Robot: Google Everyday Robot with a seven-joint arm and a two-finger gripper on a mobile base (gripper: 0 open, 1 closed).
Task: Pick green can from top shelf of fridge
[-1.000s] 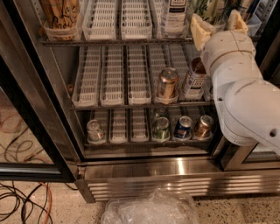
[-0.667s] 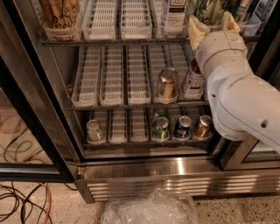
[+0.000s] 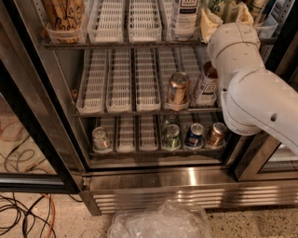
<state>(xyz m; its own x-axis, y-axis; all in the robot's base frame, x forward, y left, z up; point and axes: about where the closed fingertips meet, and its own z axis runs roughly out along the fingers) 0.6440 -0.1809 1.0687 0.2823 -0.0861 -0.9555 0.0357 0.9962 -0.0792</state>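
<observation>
The pale green can [image 3: 222, 8] stands on the top shelf [image 3: 125, 43] of the fridge [image 3: 186, 189], at the far right, cut off by the picture's top edge. My gripper [image 3: 226, 17] reaches into that shelf. Its cream fingers [image 3: 209, 22] stand apart, one on each side of the can, so it is open around it. I cannot tell whether the pads touch the can. My white arm [image 3: 260, 102] covers the right ends of the lower racks.
A white-labelled bottle [image 3: 185, 14] stands just left of the gripper and a brown tub [image 3: 65, 18] at the shelf's left. A copper can [image 3: 178, 88] and a white-labelled can [image 3: 205, 86] are on the middle rack, several cans below. Crumpled plastic [image 3: 160, 222] and cables [image 3: 23, 218] lie on the floor.
My gripper and arm have moved up and deeper into the top shelf, so the fingers now flank the green can. The finger spacing is slightly narrower. Nothing on the shelves has moved.
</observation>
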